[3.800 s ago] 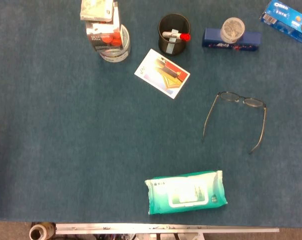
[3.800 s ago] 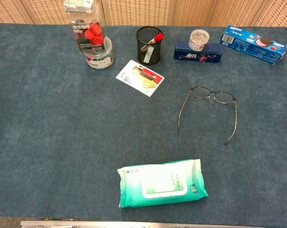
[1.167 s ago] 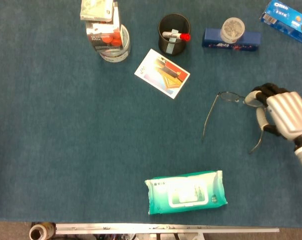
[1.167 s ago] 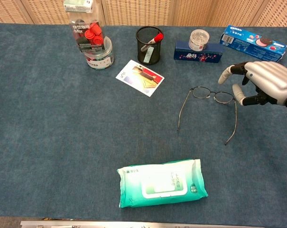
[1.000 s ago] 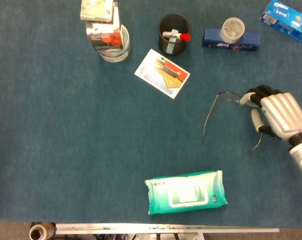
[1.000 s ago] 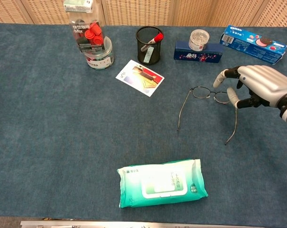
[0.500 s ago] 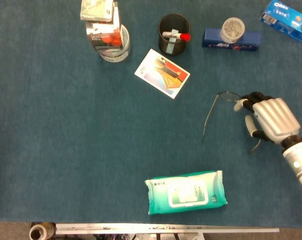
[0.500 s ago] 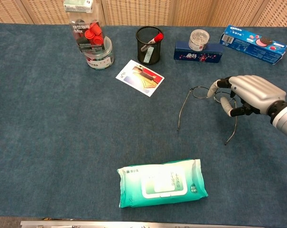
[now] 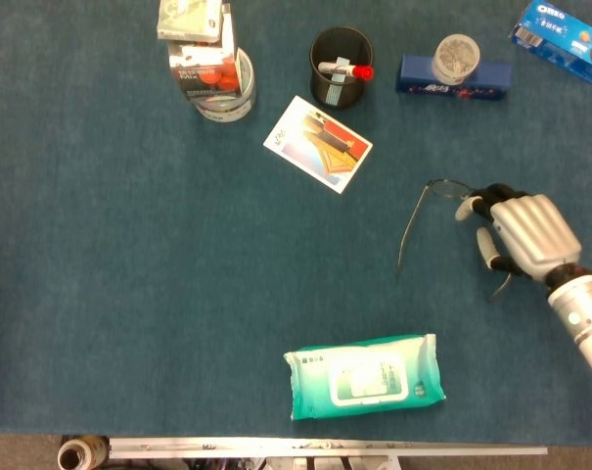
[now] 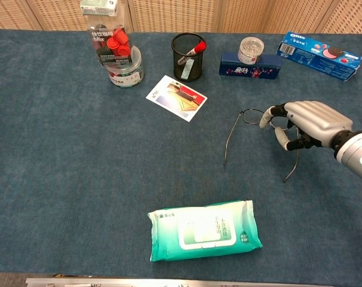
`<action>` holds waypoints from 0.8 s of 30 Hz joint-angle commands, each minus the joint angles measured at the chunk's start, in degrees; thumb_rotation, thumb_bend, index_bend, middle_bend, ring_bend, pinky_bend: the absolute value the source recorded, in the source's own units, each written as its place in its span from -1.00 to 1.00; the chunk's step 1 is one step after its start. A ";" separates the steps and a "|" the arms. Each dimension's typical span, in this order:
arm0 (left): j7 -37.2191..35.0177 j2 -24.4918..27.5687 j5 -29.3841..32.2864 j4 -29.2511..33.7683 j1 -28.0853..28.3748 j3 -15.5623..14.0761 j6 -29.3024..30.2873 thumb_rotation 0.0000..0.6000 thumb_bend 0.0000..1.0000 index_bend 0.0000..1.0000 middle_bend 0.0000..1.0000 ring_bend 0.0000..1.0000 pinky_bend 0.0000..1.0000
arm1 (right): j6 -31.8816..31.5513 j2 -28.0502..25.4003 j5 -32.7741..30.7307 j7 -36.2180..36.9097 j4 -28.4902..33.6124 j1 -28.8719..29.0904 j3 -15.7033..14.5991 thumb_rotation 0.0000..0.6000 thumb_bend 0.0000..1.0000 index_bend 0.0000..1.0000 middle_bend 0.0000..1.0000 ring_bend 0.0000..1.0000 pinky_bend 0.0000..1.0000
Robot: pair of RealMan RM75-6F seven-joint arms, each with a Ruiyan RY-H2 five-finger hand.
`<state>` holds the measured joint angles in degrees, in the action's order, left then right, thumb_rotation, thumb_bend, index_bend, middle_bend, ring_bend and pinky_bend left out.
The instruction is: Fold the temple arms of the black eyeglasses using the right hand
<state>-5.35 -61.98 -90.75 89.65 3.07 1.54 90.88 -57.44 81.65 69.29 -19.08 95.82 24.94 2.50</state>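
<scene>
Eyeglasses [image 9: 434,211] lie at right of centre on the blue mat [image 9: 129,294], temples unfolded. My right hand [image 9: 525,233] covers the right lens, fingers [image 10: 268,116] curled over the frame — whether they actually grip it, I cannot tell. Left temple [image 10: 230,139] lies uncovered.

I see a dark blue felt table cover [image 9: 129,294], a teal-and-white wet wipes pack [image 9: 364,376], black eyeglasses [image 9: 432,201], my silver right hand [image 9: 525,233] with black fingers, a black mesh pen cup [image 9: 341,67], and a blue Oreo box [image 10: 318,55].
</scene>
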 commanded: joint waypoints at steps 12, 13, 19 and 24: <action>-0.33 0.07 0.24 -0.08 -0.07 0.08 -0.06 1.00 -0.50 0.06 -0.20 -0.33 -0.07 | 0.64 1.01 -1.47 -0.07 -1.54 1.05 0.19 1.00 0.23 -0.27 -0.37 -0.58 -0.27; -0.31 0.07 0.26 -0.09 -0.06 0.09 -0.09 1.00 -0.50 0.06 -0.20 -0.33 -0.07 | 0.64 1.07 -1.59 -0.04 -1.69 1.10 0.24 1.00 0.23 -0.27 -0.37 -0.58 -0.27; -0.24 0.08 0.39 -0.06 -0.02 0.10 -0.29 1.00 -0.50 0.06 -0.20 -0.33 -0.07 | 0.87 1.55 -2.67 0.36 -3.15 1.46 0.62 1.00 0.23 -0.27 -0.37 -0.58 -0.27; -0.11 0.05 0.41 -0.05 -0.03 0.08 -0.35 1.00 -0.50 0.06 -0.20 -0.33 -0.07 | 0.73 2.21 -3.56 0.51 -4.81 1.64 0.97 1.00 0.23 -0.27 -0.37 -0.58 -0.27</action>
<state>-5.45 -61.93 -90.34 89.60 3.04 1.62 90.53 -56.66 83.72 65.87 -18.60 91.20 26.54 3.38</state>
